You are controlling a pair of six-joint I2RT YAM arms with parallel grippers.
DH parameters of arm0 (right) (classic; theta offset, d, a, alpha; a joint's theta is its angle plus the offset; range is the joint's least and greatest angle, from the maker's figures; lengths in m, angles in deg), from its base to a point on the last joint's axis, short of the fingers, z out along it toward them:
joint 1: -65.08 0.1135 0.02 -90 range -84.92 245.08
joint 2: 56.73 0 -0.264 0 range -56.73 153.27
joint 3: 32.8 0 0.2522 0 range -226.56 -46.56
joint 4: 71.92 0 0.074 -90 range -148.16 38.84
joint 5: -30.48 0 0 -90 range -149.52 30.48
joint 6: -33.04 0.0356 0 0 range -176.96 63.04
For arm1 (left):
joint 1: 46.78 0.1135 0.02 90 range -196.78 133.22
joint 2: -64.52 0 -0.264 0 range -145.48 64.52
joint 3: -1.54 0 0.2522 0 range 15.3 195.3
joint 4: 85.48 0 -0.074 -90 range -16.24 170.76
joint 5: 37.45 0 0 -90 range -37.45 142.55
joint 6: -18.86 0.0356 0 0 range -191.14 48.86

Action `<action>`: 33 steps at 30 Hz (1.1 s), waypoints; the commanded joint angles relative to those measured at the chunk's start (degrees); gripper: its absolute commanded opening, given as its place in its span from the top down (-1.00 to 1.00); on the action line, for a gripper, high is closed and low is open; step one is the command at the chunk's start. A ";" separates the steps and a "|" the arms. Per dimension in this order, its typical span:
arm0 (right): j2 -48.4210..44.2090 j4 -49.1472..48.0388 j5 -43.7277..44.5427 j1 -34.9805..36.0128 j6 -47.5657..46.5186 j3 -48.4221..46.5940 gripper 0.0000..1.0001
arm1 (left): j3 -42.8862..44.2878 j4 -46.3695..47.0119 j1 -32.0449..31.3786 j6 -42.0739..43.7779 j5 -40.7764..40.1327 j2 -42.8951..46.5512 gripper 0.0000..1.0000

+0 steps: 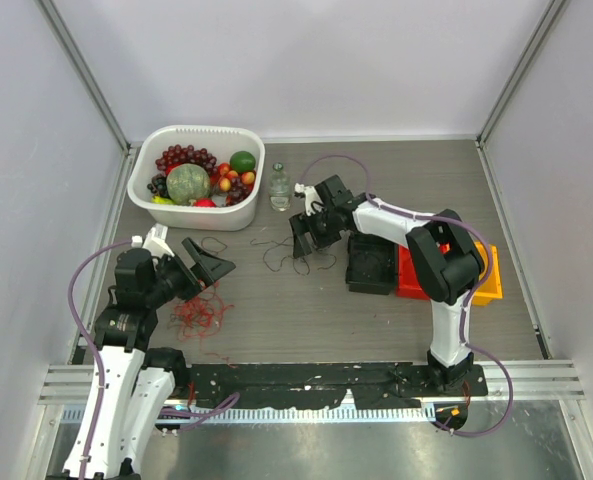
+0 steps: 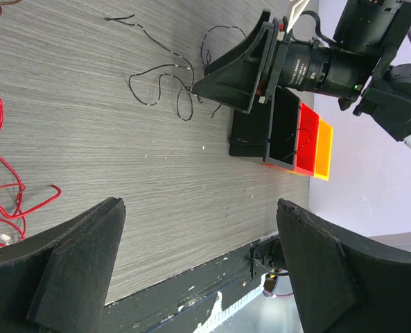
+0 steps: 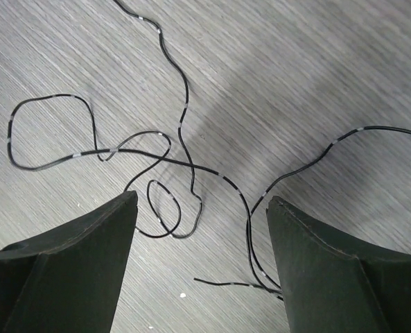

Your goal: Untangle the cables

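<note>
The cables lie in two groups on the grey wood table. A red clump (image 1: 201,315) lies just in front of my left gripper (image 1: 206,262), and its loops show at the left edge of the left wrist view (image 2: 7,198). My left gripper (image 2: 198,208) is open above bare table, holding nothing. A black cable (image 1: 284,257) is spread in loose loops mid-table. My right gripper (image 1: 302,238) hovers over the black cable (image 3: 170,163), open (image 3: 202,201), with one strand running beside its right finger (image 3: 330,263). Nothing is gripped.
A white tub (image 1: 191,216) of fruit stands at the back left, with a small bottle (image 1: 279,188) beside it. Black (image 1: 371,265), red (image 1: 408,278) and orange (image 1: 488,278) bins sit on the right. A black rail (image 1: 306,385) runs along the near edge.
</note>
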 commanded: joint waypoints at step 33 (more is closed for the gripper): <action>-41.44 6.71 45.87 7.43 14.73 12.76 0.99 | -1.05 4.30 0.30 -1.27 2.63 -2.70 -0.87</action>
